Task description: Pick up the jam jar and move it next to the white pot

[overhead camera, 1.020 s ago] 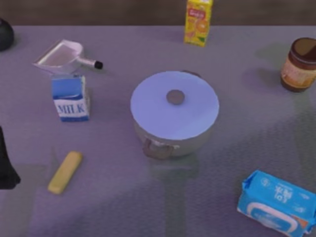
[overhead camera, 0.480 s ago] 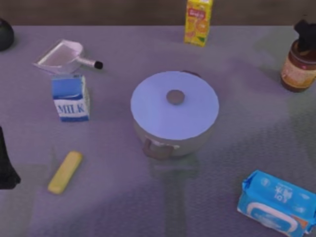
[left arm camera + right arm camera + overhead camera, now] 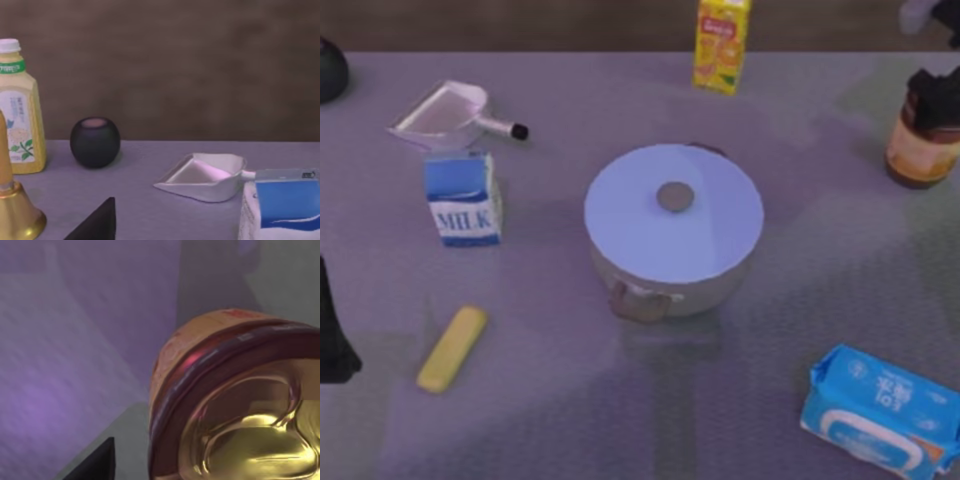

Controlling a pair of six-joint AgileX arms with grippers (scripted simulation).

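So the right end effector [image 3: 938, 88] is sitting right over the small round glass jam jar with the dark brown lid and orange-tan label band [image 3: 921, 145], way out at about 2 o'clock on the purple-grey surface [image 3: 550, 390], hard against the right edge. From above it's just a dark shape covering the jar's lid, so honestly I can't tell how wide its fingers are or whether they're touching the glass at all. The right wrist view doesn't settle it either: the jar [image 3: 235, 400] fills most of it, shiny lid, dark reddish rim and the orange label underneath, with one dark finger tip [image 3: 92, 462] poking in at the corner beside it.

The jar is standing upright on the surface, well apart from the large round white pot with the flat pale lid and grey-brown knob [image 3: 673, 228], which sits pretty much dead centre. A brownish handle shows on the pot's 7 o'clock side.

The left end effector [image 3: 332, 330] is parked off at 9 o'clock by the left edge, can't see its fingers.

Other stuff around: yellow juice carton [image 3: 721, 42] at 12 o'clock, blue-and-white milk carton [image 3: 464, 198] and white scoop [image 3: 448, 114] around 10, yellow bar [image 3: 452, 348] at 8, blue wipes pack [image 3: 880, 412] at 4.
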